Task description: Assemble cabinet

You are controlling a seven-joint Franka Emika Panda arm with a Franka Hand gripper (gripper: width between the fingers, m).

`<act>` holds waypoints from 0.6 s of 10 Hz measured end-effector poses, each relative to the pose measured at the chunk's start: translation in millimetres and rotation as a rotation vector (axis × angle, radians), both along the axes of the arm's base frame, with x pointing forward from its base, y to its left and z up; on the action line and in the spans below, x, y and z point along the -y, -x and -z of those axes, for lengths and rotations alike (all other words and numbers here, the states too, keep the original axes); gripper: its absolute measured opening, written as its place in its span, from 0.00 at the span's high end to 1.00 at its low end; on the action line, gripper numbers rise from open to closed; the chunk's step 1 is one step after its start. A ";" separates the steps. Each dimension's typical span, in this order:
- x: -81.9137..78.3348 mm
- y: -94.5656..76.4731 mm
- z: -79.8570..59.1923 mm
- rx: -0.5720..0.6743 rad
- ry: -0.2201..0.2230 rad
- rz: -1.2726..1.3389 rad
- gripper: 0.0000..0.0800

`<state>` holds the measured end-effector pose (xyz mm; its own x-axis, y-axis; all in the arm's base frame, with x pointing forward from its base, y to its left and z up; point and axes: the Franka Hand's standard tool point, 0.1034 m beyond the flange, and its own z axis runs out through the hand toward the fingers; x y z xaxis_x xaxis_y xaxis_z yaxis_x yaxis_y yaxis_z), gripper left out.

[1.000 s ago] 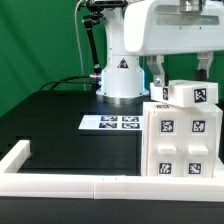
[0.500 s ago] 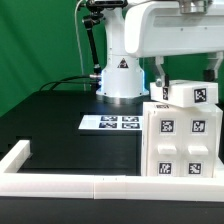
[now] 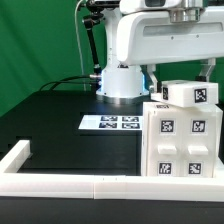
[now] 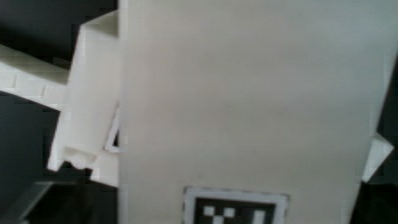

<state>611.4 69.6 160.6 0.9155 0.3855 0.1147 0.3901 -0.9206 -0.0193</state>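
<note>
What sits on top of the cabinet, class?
A smaller white tagged block rests on the cabinet. The arm hangs above it. The cabinet's inside is hidden.

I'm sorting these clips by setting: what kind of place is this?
Likely a robotics lab test bench: a black table fenced by white border rails, a green backdrop, and a marker board of printed tags beside the tagged cabinet.
</note>
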 end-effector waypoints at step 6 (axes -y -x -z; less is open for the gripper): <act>-1.3 -1.3 -0.7 0.006 -0.017 0.130 0.31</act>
